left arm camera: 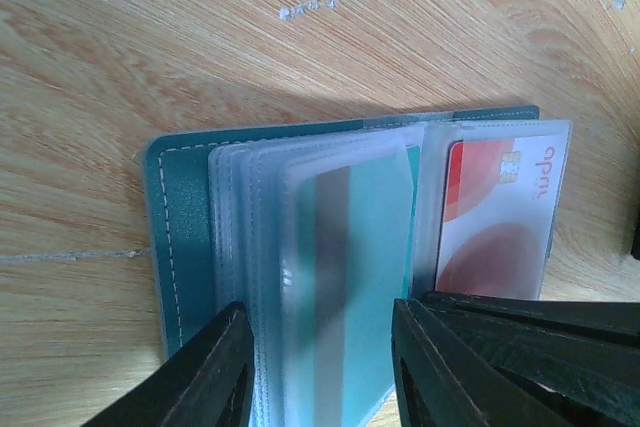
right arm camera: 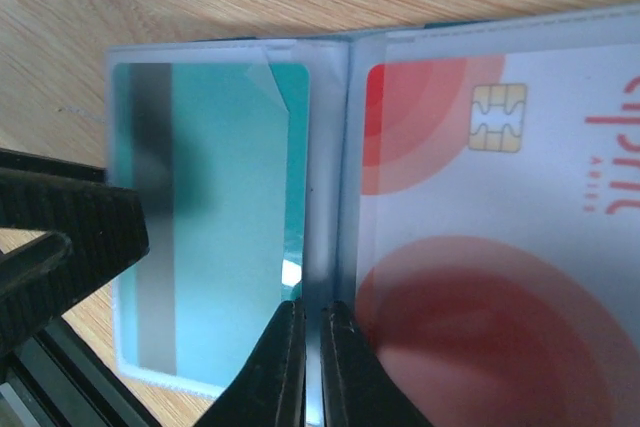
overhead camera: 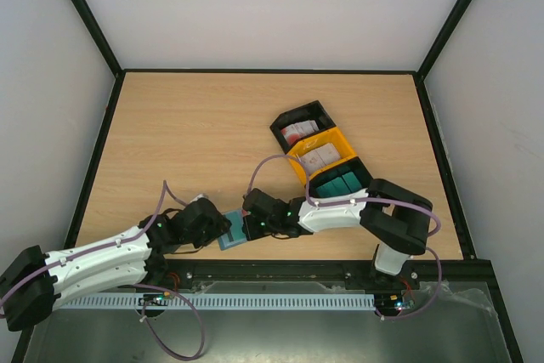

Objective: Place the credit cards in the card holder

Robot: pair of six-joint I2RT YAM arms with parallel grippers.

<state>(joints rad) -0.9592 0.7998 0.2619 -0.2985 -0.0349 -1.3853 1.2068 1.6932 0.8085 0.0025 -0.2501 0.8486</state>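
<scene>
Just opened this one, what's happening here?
Both arms work on the open holder at the near edge of the table. The left gripper holds its jaws apart over the teal card; the right gripper pinches a sleeve at the fold. A red-and-white card is already sleeved. More cards lie in the bins.

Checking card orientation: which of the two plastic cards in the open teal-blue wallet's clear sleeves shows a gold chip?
The white card with red circles; the teal card beside it in the card holder shows only a dark stripe.
</scene>
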